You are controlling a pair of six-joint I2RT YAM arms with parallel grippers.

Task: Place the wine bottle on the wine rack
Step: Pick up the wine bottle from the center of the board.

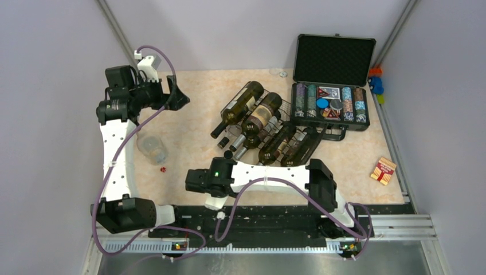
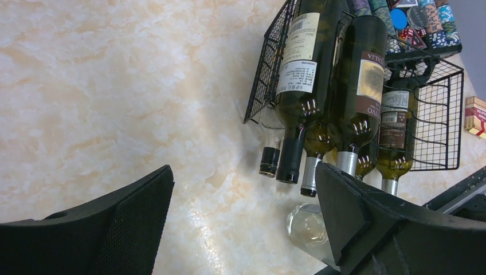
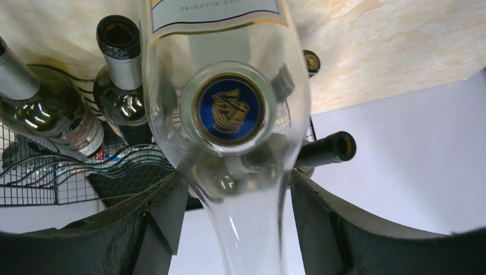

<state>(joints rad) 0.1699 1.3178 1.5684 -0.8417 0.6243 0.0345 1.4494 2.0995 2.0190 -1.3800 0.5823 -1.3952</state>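
The right gripper [image 3: 238,192] is clamping the neck of the clear wine bottle [image 3: 229,69], its two black fingers pressing on the glass from either side. The bottle is pointing its body at the wine rack [image 2: 441,114] and is sitting just off the rack's near-left side, not in any cradle. Whether it is touching the table [image 1: 189,132] cannot be told.

The rack is standing mid-table, towards the far edge, and several dark bottles [image 1: 261,117] are lying across it in two layers. Their necks are sticking out over the near-left side, right where the clear bottle is being held. From the right wrist, two open bottle mouths and a foil-wrapped neck are crowding close around the clear glass.

The left gripper [image 2: 243,172] is hanging over bare marble near the far left corner, fingers spread wide and holding nothing.

A black case [image 1: 335,57] is lying open in the far right corner, just beside the rack, with poker chips [image 1: 329,106] filling its lower half. A clear tub [image 1: 152,149] and a small red cube [image 1: 163,169] are resting near the left edge, beside the left arm. An orange box [image 1: 383,170] is lying near the right edge, well apart from the rack
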